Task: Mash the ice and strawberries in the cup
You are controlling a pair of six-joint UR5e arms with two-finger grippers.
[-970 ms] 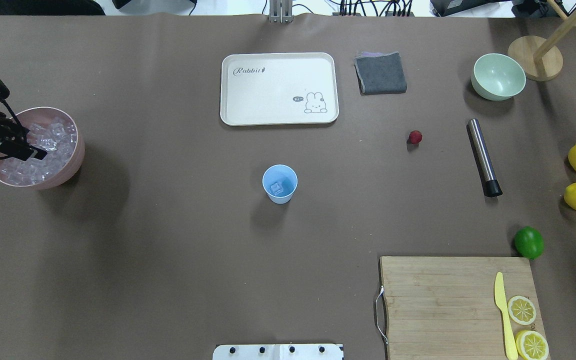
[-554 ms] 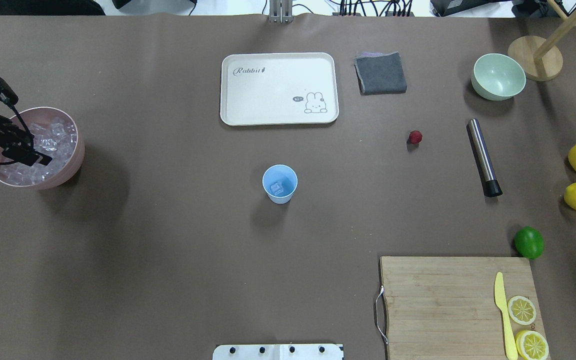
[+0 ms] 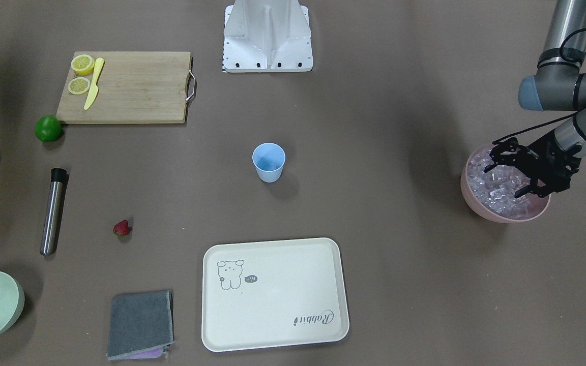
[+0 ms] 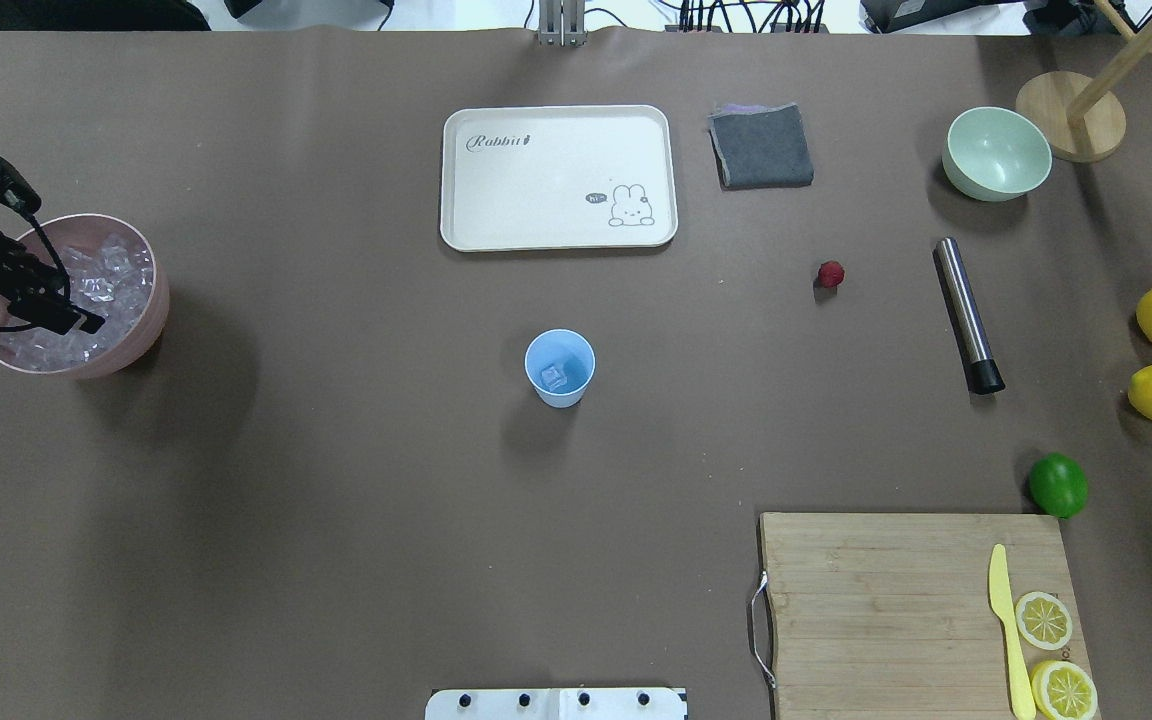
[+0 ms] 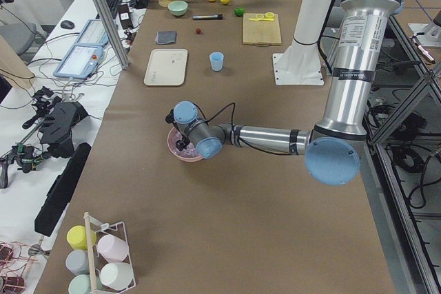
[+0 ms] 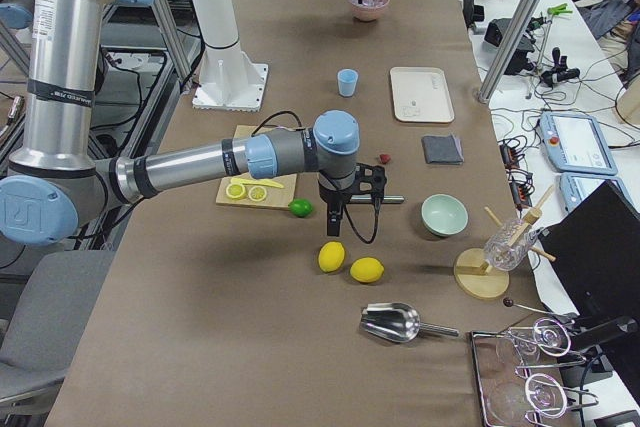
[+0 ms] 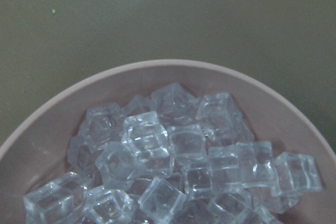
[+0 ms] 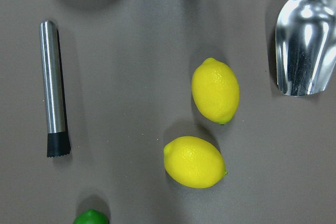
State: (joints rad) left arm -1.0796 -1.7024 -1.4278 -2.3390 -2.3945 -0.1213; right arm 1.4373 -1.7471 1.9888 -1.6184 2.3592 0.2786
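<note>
Pink bowl [image 4: 141, 340] heaped with ice [image 4: 106, 285] is occupying the robot's left arm, while the light blue cup [image 4: 562, 396] is standing at mid-table with only one cube showing inside.

Seen from overhead, the left gripper [image 3: 510, 175] is hovering over the bowl, at the cup's 9 o'clock, with its jaws looking spread and no cube visibly pinched. The strawberry [image 4: 830, 274] is lying untouched on the table at the cup's 2 o'clock, with the steel muddler [image 4: 966, 312] at the berry's 3 o'clock. The right gripper [image 6: 331, 225] is hanging near the lemons [image 8: 215, 91]; it is open. By the look of it the job is barely under way: more ice is apparently being fetched, the berry is not yet in, and no mashing has begun.
</note>
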